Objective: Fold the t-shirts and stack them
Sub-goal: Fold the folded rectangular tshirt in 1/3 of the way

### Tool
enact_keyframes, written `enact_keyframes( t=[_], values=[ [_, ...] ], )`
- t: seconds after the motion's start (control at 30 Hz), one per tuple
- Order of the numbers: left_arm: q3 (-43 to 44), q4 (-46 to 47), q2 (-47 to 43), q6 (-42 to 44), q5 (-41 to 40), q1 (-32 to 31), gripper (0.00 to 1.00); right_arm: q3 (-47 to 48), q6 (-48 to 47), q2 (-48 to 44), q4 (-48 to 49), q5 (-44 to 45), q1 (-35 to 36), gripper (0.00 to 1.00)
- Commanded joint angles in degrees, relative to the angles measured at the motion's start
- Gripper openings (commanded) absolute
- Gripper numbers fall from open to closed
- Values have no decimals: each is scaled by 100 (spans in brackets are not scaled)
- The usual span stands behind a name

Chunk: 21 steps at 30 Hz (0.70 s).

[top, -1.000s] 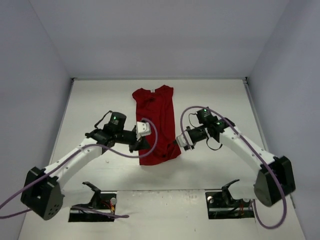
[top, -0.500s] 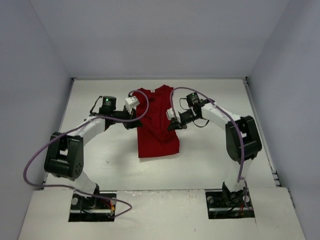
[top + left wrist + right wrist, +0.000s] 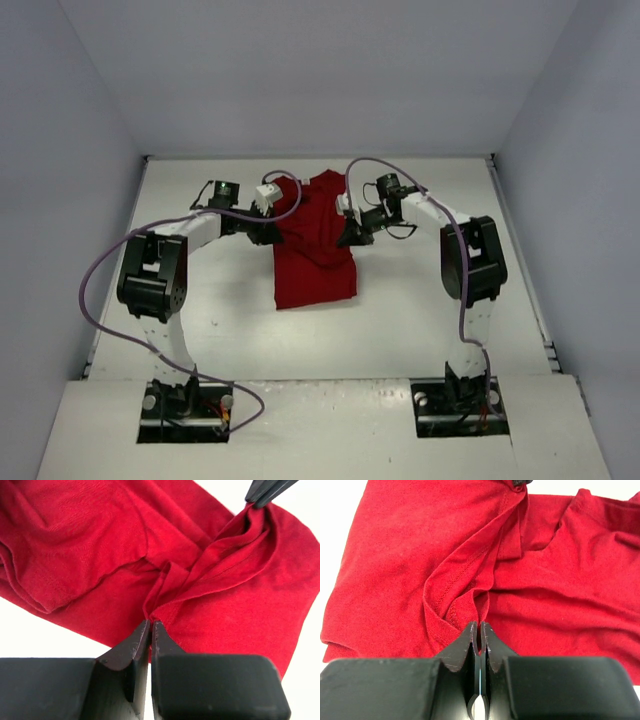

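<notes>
A dark red t-shirt lies on the white table, its collar end at the back. My left gripper is shut on a bunched fold at the shirt's left edge; the left wrist view shows the cloth pinched between its tips. My right gripper is shut on the shirt's right edge; in the right wrist view a hemmed fold rises from its tips. Both hold the lifted hem over the shirt's middle. A neck tag shows.
White table with grey walls on three sides. The two arm bases stand at the near edge. Purple cables loop from each arm over the table.
Both grippers have carried the shirt's near hem back toward the collar. The shirt's near end has folded up and the cloth now looks shorter.
</notes>
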Motion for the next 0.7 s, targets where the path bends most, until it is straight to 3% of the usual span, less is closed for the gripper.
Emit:
enact_keyframes(
  t=[0.0, 0.27, 0.47, 0.5, 0.57, 0.63, 0.67],
  values=[
    [408, -241, -202, 274, -52, 62, 0, 355, 404, -19, -5, -412, -125, 0],
    [294, -208, -623, 558, -202, 114, 0, 633, 534, -194, 3, -560, -219, 0],
    [1037, -819, 158, 601, -672, 105, 0, 1025, 812, 450, -5, -463, -236, 0],
    [1378, -1025, 343, 569, -779, 105, 12, 1077, 863, 607, -5, -398, -226, 10],
    [1703, -1299, 564, 533, -863, 114, 24, 1196, 995, 815, -4, -347, -221, 36],
    [1731, -1324, 621, 440, -892, 114, 52, 1344, 1204, 952, 3, -336, -232, 60],
    [1665, -1220, 565, 380, -877, 114, 62, 1363, 1234, 932, 3, -321, -244, 65]
  ],
)
